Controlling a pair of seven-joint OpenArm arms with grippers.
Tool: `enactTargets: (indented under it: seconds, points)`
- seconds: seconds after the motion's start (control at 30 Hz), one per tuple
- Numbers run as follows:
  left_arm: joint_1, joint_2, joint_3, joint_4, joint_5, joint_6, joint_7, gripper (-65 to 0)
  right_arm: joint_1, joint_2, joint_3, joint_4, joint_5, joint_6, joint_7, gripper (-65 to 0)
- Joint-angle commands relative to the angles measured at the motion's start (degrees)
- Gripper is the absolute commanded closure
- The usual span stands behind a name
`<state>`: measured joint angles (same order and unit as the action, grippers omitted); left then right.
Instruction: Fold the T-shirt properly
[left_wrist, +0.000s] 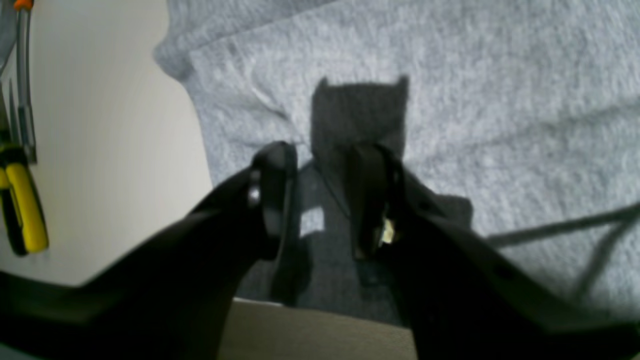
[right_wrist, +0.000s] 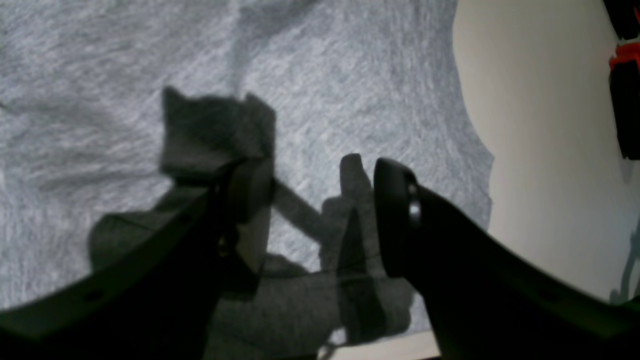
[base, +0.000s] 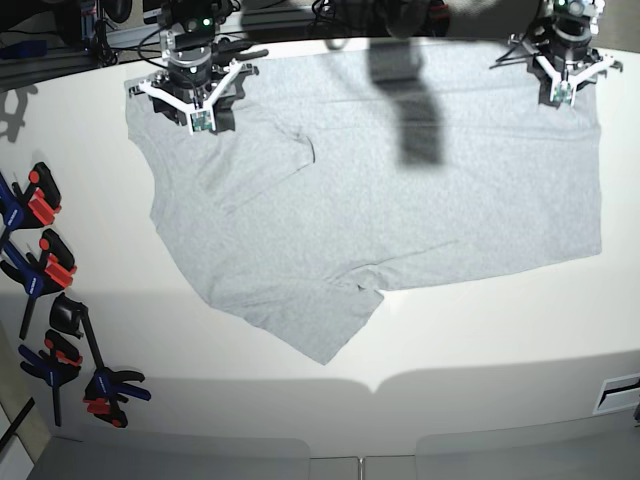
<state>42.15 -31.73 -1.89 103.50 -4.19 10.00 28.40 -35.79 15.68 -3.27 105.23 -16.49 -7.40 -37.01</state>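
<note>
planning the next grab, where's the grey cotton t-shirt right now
In the base view the light heather-grey cotton T-shirt lies spread flat across the white table, its far edge under both grippers, with the clamps off to its left.

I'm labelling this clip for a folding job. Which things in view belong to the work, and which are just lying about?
Belongs to the job:
- T-shirt, grey, spread on the table
- left gripper and right gripper, both open above the cloth

Just lying about:
- spring clamps along the table's edge
- yellow-handled tool beside the shirt
</note>
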Motion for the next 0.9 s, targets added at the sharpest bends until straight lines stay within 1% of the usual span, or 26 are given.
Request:
enactTargets:
  seconds: [0.0,0.23,0.43,0.5,0.63,0.73,0.8,0.87]
  points:
    - [0.0,-0.5,-0.2,0.3,0.3,-0.3,0.4,-20.3,-1.4,0.4,0.2,-0.7,0.5,-0.2,-7.0,-31.0]
    - [-0.5,-0.5,-0.2,0.4,0.9,-0.3,0.9,-20.3,-1.5,0.4,0.2,-0.3,0.5,-0.2,-6.9,-31.0]
    - [-0.6,-0.5,-0.2,3.6,10.1,-0.3,1.0,-20.3,-1.4,0.4,0.2,3.8,0.5,-0.2,-6.0,-31.0]
    - [-0.6,-0.5,-0.2,5.2,11.6,-0.3,1.0,-20.3,-1.2,0.3,0.2,5.1,0.5,-0.2,-5.7,-31.0]
    - [-1.3,-0.5,-0.3,7.2,11.7,-0.3,1.6,-20.3,-1.2,0.4,0.2,7.3,-0.2,-0.2,-5.3,-31.0]
    - [-3.3,-0.5,-0.3,7.3,11.7,-0.3,3.3,-20.3,-1.1,0.4,0.2,8.3,-2.5,-0.2,-4.0,-31.0]
    - [-5.1,-0.5,-0.3,7.3,12.1,-0.3,3.6,-20.7,-1.0,0.4,0.2,8.5,-6.0,-0.2,-2.0,-31.0]
    - [-7.0,-0.5,-0.3,7.3,15.0,-0.3,4.7,-25.2,-1.0,0.3,0.2,8.5,-10.0,-0.2,1.6,-31.0]
